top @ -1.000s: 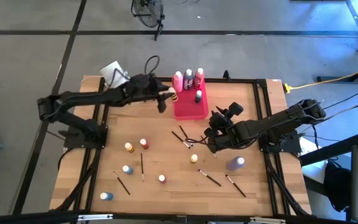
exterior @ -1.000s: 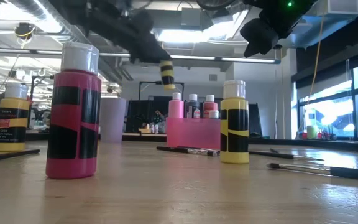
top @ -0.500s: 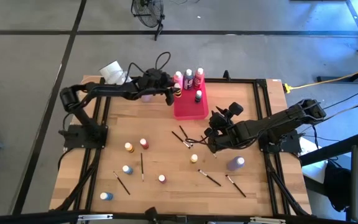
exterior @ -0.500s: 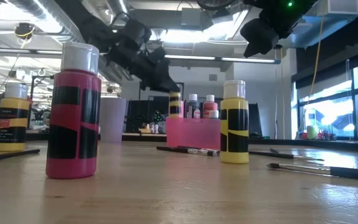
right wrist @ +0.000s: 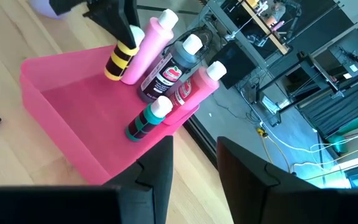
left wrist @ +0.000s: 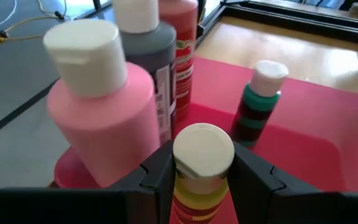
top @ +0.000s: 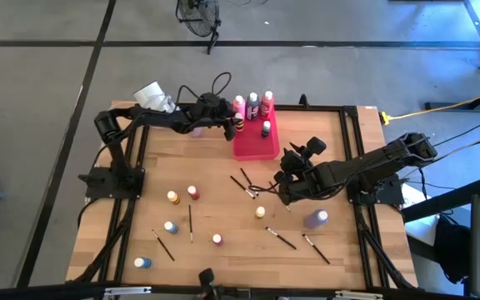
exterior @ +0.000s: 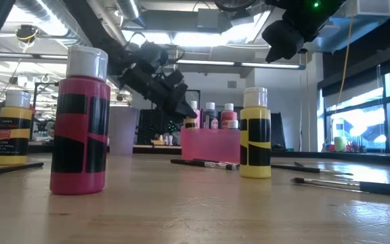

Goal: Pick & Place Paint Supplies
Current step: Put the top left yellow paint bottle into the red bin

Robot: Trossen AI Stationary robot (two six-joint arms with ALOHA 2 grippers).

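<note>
Four round-capped bottles (left wrist: 107,106) in tray (left wrist: 316,143)

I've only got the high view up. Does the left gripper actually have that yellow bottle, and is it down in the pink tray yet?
Observer: Yes, it has it. In the left wrist view the left gripper is shut on the yellow bottle, with one finger on each side just below its cap.
Operator: Is it down inside?
Observer: In the low view the bottle's base is hidden behind the tray wall, so it sits below the rim. I cannot tell whether it touches the floor.
Operator: What's the right arm doing?
Observer: The right wrist view shows the right gripper open and empty, facing the tray from over the table.
</note>
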